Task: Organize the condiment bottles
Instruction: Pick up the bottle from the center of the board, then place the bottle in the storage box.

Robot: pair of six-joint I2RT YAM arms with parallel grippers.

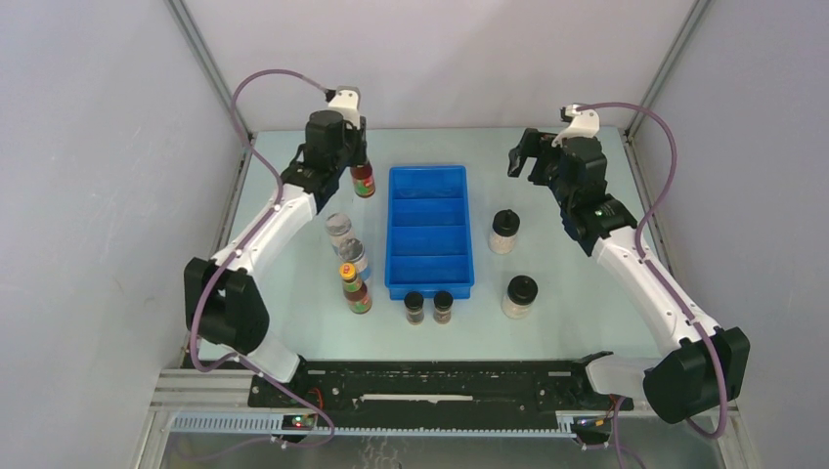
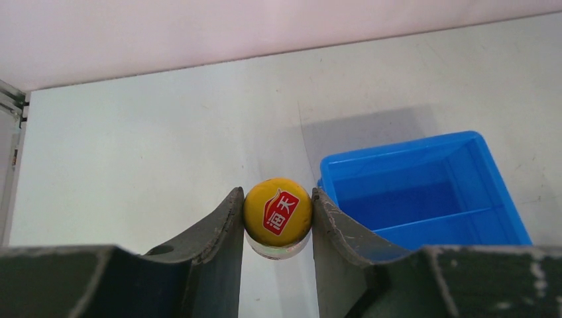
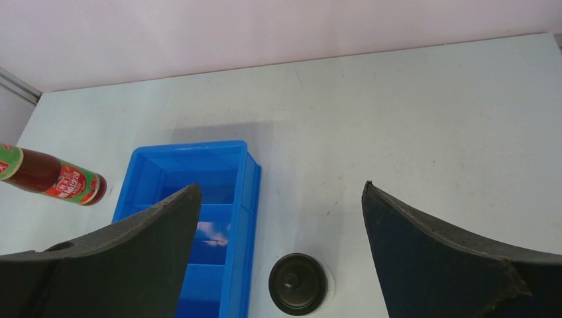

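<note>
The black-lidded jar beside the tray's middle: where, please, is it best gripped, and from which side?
Probably around the lid of the black-lidded jar, from straight above: it stands upright and round, and the open right gripper spans wider than it.

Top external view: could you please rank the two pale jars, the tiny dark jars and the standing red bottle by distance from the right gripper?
From the right gripper:
1. Far pale jar, right of tray.
2. Near pale jar, front right.
3. Tiny dark jars, before the tray.
4. Standing red bottle, left side.
</note>
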